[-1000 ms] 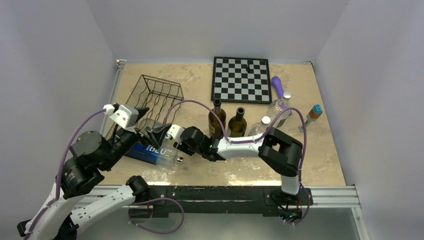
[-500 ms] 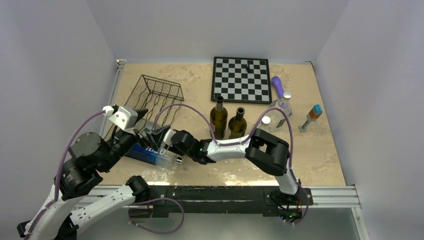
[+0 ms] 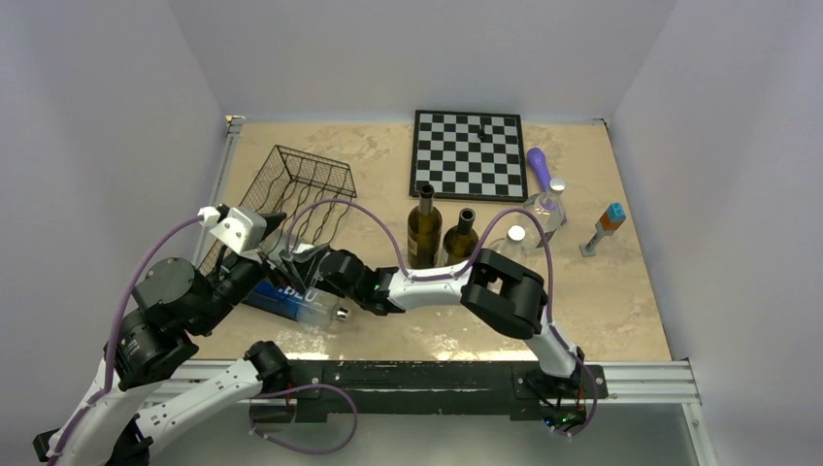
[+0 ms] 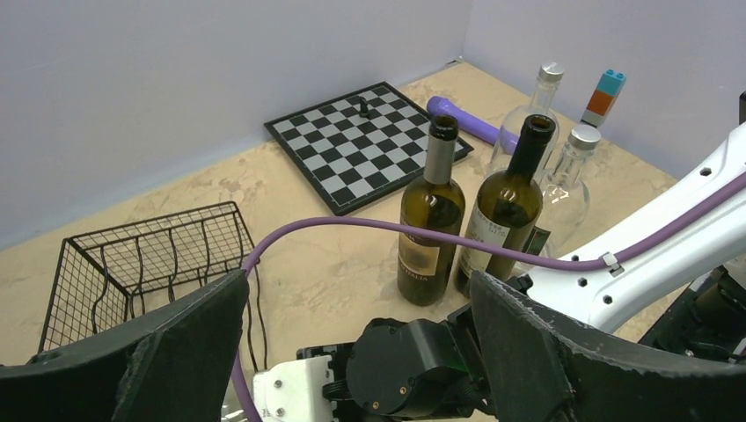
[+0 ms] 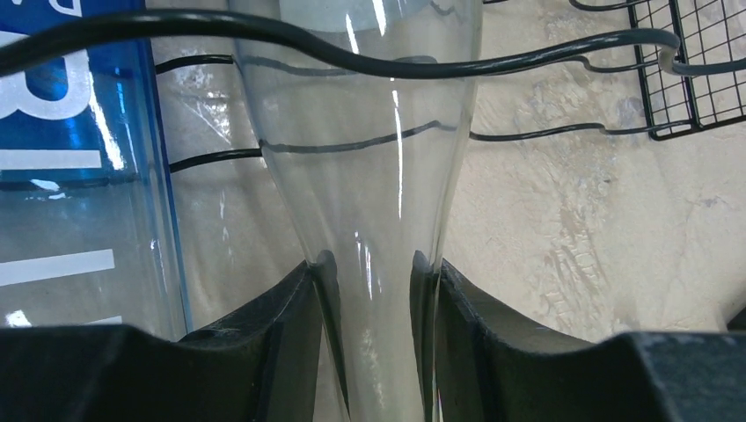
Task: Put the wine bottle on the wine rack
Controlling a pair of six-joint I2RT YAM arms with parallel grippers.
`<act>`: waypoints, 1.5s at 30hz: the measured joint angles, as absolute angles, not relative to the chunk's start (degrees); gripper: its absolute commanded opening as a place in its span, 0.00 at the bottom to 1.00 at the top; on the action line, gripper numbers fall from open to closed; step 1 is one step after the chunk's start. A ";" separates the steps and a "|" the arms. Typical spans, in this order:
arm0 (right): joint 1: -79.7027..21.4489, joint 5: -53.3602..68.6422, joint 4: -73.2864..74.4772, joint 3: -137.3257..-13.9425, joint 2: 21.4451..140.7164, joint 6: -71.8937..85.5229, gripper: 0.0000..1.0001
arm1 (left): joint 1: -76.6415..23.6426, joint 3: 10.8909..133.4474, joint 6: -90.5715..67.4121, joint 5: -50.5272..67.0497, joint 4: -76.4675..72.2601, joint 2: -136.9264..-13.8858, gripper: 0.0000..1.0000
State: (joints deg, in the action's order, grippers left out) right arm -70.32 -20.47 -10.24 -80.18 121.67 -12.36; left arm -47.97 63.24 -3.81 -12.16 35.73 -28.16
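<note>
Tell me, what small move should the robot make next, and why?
Probably slide the clear bottle a little deeper onto the rack. The right gripper pinches its neck, and rack wires cross it, so it seems only partly in. The left gripper hangs open, holding nothing.

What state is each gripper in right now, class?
Left gripper: open, holding nothing.
Right gripper: closed on the neck of the clear glass bottle.
</note>
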 measured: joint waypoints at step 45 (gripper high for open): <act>-73.14 -24.60 -3.57 -81.08 106.15 -10.57 0.78 | -47.97 61.89 -3.75 -12.43 34.85 -24.34 0.99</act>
State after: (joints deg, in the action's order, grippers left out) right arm -73.14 -24.60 -3.57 -81.08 106.15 -10.57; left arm -47.97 61.89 -3.75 -12.43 34.85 -24.34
